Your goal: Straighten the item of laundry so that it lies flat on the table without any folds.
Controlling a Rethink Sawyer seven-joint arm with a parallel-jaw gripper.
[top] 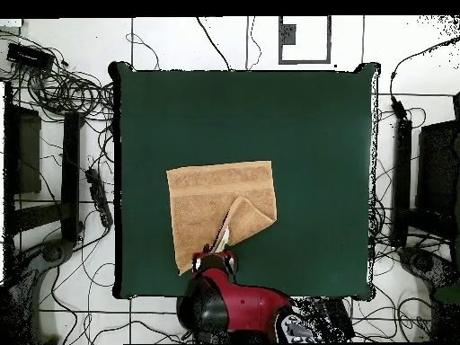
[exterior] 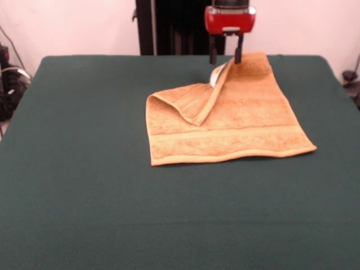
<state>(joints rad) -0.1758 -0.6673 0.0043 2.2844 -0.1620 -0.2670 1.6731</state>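
The orange-tan towel [exterior: 236, 121] lies on the dark green table [exterior: 84, 185], toward its far side. Its far left corner is folded over onto the middle as a triangular flap [exterior: 197, 101], and a small white tag [exterior: 214, 75] shows at the fold. A woven band runs along the near edge. My gripper [exterior: 225, 60] hangs under the red head at the towel's far edge. Its fingers [exterior: 238, 55] stand apart, straddling the top of the fold. In the overhead view the towel [top: 202, 202] lies just above the gripper [top: 216, 261], with the flap [top: 244, 223] at its lower right.
The table's far edge [exterior: 169, 56] runs just behind the gripper. Cables and dark equipment [top: 63, 135] lie on the floor around the table. The robot's black pedestal [exterior: 169, 28] stands behind the far edge.
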